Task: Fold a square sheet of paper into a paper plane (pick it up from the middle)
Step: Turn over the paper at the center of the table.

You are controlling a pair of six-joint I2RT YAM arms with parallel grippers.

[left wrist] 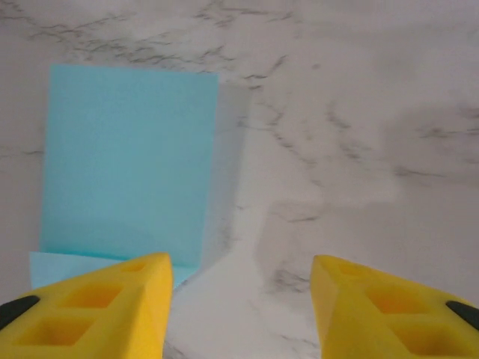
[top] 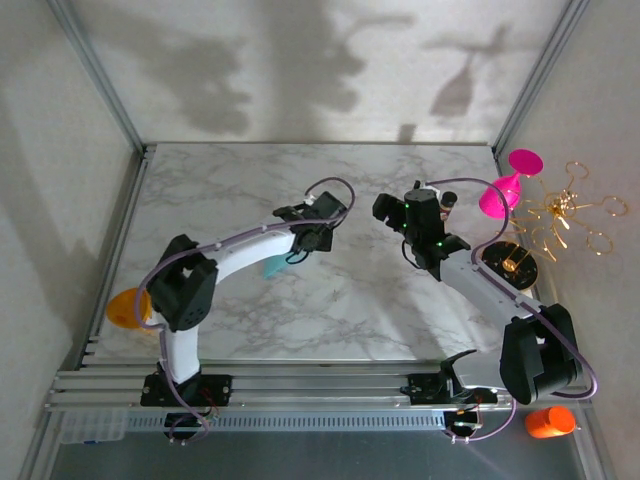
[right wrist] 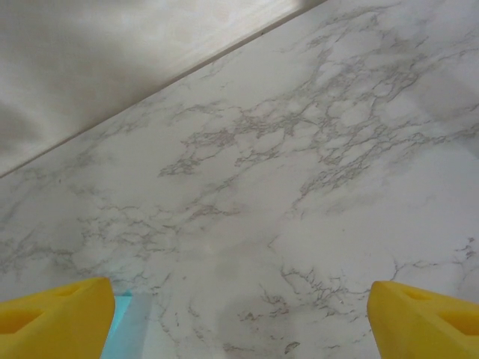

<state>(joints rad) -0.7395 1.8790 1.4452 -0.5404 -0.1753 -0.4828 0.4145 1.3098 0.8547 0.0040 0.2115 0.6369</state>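
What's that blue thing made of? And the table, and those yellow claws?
The blue sheet looks like thin matte paper: flat colour, crisp straight edges, a second layer peeking out below. The table looks like marble, white with grey veins, though it may be a printed surface. The yellow fingers seem to be moulded plastic, smooth with square hollows.
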